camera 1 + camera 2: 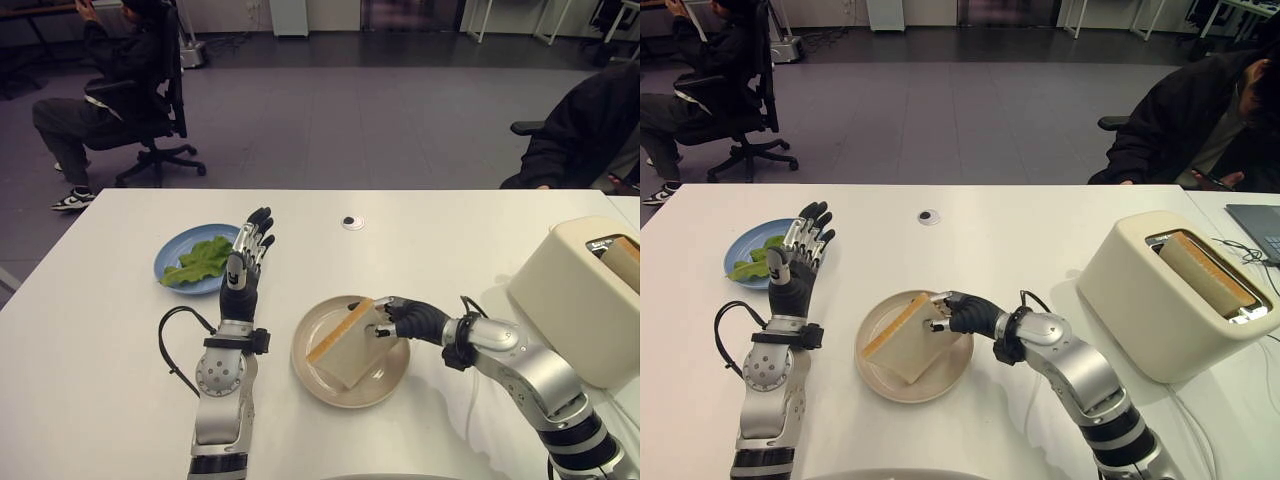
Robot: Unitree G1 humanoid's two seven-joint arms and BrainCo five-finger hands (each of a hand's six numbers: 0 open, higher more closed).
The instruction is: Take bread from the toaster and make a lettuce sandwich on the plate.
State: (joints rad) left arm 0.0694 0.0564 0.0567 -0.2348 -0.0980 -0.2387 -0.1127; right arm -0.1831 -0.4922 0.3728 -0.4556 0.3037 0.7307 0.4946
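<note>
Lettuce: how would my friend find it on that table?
Start at the white table. On the robot's left side sits a blue plate, beside the left hand. The lettuce is the crinkly green leaf on it; the tan plate holds bread instead.

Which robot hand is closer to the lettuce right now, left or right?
Left. The left robot hand is open just right of the lettuce on the blue plate; the right robot hand is farther off, holding the bread slice on the tan plate.
</note>
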